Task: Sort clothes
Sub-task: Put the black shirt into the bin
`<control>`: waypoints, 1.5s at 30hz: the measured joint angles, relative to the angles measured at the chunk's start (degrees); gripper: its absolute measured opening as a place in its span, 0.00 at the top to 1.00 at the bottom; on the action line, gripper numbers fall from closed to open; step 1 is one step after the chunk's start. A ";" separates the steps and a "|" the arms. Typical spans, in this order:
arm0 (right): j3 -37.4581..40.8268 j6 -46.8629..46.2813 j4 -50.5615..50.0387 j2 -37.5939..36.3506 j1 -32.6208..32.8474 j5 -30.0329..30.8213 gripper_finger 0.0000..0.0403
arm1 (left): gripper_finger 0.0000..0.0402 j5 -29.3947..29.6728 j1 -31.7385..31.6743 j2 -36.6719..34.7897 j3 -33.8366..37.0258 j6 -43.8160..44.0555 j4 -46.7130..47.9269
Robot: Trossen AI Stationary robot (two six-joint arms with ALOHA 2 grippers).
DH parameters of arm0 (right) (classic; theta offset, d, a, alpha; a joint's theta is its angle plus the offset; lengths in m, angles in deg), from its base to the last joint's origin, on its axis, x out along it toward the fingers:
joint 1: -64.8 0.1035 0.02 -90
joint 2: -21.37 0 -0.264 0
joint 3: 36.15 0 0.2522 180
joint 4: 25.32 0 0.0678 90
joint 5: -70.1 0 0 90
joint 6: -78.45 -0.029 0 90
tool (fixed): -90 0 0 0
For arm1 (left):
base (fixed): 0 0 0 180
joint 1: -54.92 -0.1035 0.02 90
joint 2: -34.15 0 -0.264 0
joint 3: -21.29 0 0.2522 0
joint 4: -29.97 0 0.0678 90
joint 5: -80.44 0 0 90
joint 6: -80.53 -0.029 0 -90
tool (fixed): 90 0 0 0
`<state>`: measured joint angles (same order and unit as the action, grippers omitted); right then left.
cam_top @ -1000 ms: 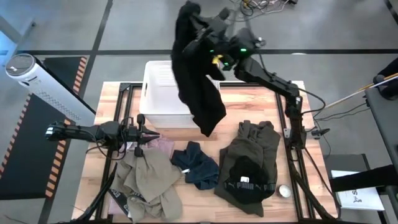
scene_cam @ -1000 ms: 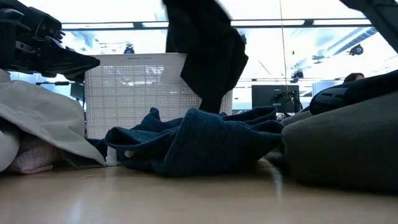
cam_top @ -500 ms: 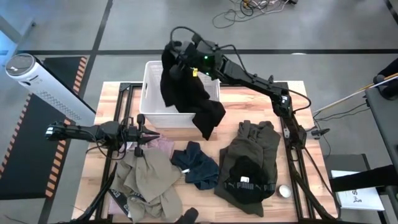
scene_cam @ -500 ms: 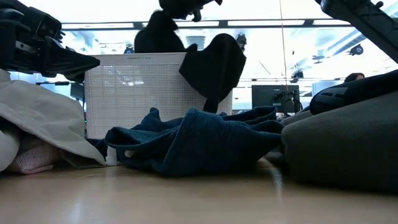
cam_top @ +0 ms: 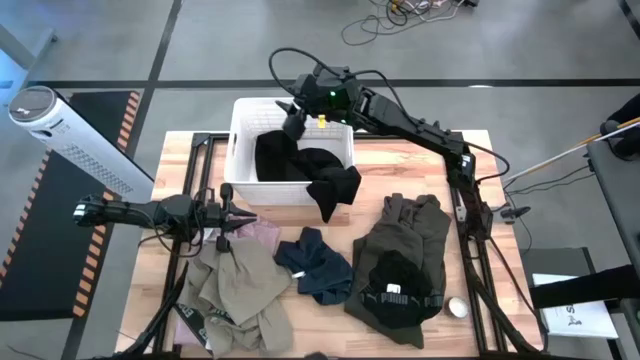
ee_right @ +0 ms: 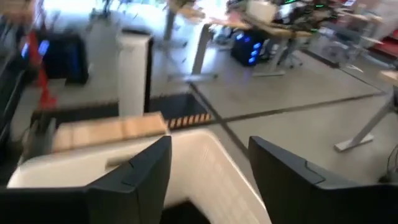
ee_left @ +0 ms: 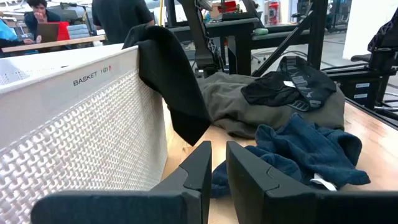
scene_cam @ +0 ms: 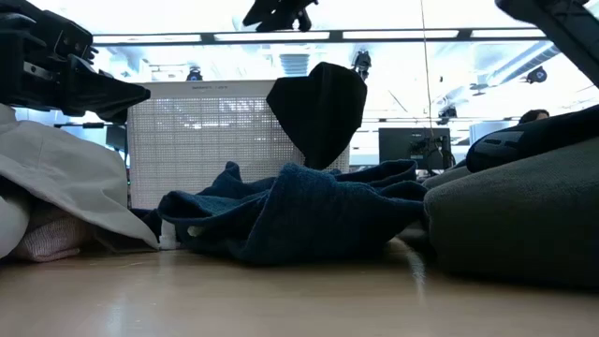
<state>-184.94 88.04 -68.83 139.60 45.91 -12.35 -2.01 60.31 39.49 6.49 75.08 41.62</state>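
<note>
Lettering "BASKET" runs along the white perforated bin, soft black garment draped over its rim. My right end effector hovers above it, released, while "PUMA" shows on black waistband.

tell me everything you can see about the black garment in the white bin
The black garment is soft, matte fabric, crumpled in a heap inside the white plastic mesh-walled bin. Most of it lies in the bin, but one fold spills over the rim on the side facing the other clothes and hangs down the outer wall to a point, its tip above the wooden table. The open right gripper hovers above, not touching it.
</note>
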 joint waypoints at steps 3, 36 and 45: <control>-0.01 4.93 -6.76 -3.04 1.83 -0.57 0.49 | 0.91 0.00 0.00 0.00 0.00 0.00 0.00; 42.37 -27.97 -26.77 -28.76 28.20 19.35 0.51 | 0.91 0.00 0.01 0.20 -0.02 -0.02 -0.03; 68.16 -42.42 -7.95 -40.49 32.89 28.10 0.51 | 0.91 0.00 0.00 0.20 -0.04 0.04 0.00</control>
<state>-116.78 45.62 -76.78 99.11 78.80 15.75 -2.01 60.31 39.69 6.45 75.12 41.62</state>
